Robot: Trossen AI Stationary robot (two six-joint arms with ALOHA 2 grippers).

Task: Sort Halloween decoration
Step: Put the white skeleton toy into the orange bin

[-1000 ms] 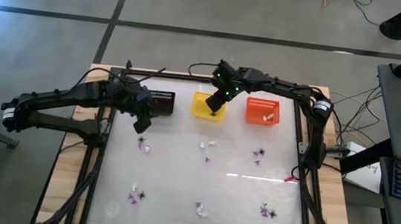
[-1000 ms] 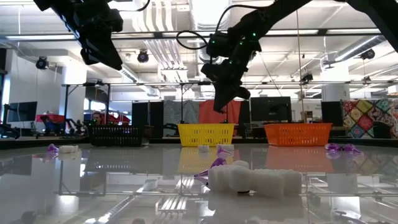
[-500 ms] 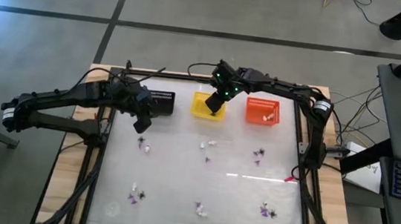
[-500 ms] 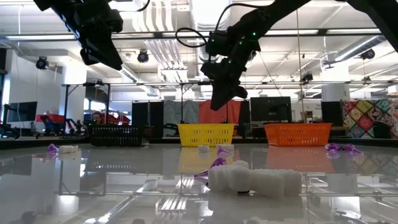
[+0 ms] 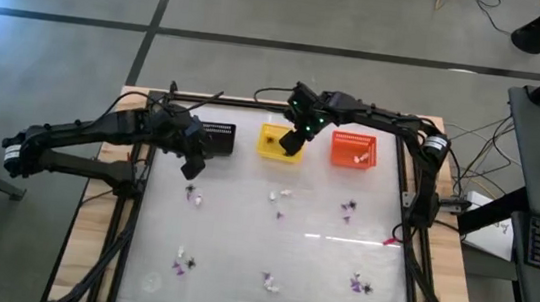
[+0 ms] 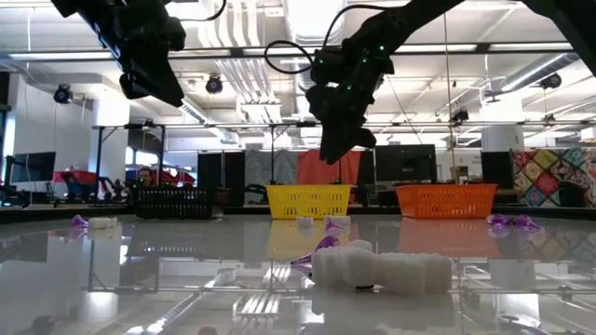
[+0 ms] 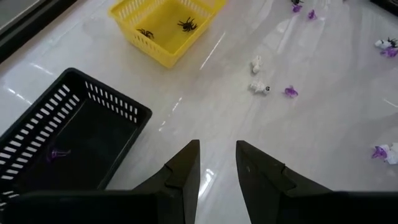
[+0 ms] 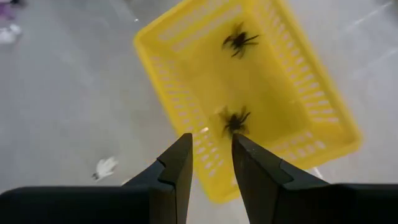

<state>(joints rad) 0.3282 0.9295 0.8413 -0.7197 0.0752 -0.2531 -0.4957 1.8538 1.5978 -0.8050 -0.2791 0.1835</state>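
My right claw (image 8: 208, 163) is hanging above the small yellow slotted plastic basket (image 8: 186, 68), fingers a little apart with nothing between them. Makes sense for where I am in the sort: two little black plastic spiders (image 8: 234, 121) are lying on the basket floor, so yellow looks like the spider bin, and I'd guess one of them just went in.

My left claw (image 7: 217, 163) is parked over the bare glossy white surface (image 7: 323, 155) just beside the black slotted plastic basket (image 7: 93, 112). Its fingers are parted too, holding nothing. There's a tiny purple trinket (image 7: 59, 153) on the black basket's floor, so purple stuff seems to go there. The orange plastic basket (image 5: 354, 150) has something pale in it, probably the white pieces.

The rest of the Halloween decoration is scattered over the surface, well apart from the baskets: white bits and purple bits (image 5: 277, 205) mid-surface, more along the near edge (image 5: 362, 283).

Hard to see:
- the loose trinkets are too small from above to tell shape, only colour
- from surface level a white lump (image 6: 382, 268) up close blocks most of what's behind it
- how many pieces are in the orange basket, can't say
- the black basket's near corner is cut off in my left wrist cam
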